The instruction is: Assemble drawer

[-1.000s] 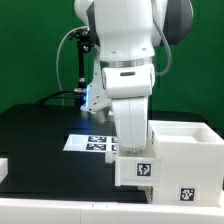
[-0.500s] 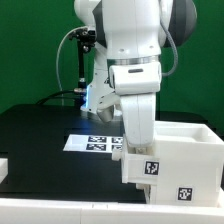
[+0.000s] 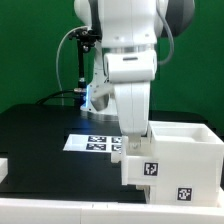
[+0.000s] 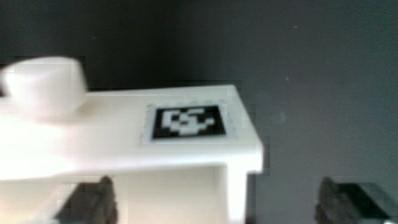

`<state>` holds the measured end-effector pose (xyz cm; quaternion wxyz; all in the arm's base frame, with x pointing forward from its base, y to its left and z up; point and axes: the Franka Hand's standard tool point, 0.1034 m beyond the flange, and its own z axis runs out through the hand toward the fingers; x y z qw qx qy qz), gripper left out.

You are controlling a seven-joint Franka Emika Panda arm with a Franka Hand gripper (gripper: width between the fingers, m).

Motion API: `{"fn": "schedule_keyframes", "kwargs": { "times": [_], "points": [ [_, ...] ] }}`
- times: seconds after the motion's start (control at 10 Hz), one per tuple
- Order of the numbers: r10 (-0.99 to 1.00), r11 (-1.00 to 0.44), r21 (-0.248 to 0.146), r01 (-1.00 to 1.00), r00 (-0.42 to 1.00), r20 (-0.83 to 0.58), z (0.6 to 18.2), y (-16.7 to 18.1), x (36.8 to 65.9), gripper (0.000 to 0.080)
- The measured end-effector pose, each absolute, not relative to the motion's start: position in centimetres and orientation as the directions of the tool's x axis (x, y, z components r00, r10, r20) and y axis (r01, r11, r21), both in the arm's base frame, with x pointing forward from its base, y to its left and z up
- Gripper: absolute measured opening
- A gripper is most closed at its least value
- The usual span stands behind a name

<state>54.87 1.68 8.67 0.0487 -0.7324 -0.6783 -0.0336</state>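
Black table (image 3: pixel 40 135), green wall behind.
White drawer (image 3: pixel 146 165) beside the cube housing (image 3: pixel 185 155); end effector (image 4: pixel 222 200) spread wide, gripping nothing.

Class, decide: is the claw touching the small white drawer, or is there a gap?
Cannot tell. In the wrist view the claw straddles the drawer, but blur hides any contact; the exterior view's arm blocks it.

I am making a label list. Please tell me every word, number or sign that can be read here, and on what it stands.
No words, brands or numbers can be read.
Drawer: black-and-white marker tag, a pattern, no text.
White housing: one such tag.
Marker board: several such tags.
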Motion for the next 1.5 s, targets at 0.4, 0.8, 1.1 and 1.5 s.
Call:
{"fn": "schedule_keyframes", "kwargs": {
  "times": [0.4,0.8,1.1,1.5],
  "points": [
    [0.993,-0.065,-0.009,0.998,0.066,0.095,11.5,0.2,56.5,0.0644],
    [0.992,-0.021,-0.014,1.0,0.022,0.121,9.3,-1.4,58.2,0.0649],
    [0.987,-0.092,0.0,0.996,0.091,0.129,9.1,1.2,57.9,0.0649],
    [0.988,-0.099,0.001,0.995,0.098,0.121,9.3,2.8,57.1,0.0649]
  ]
}}
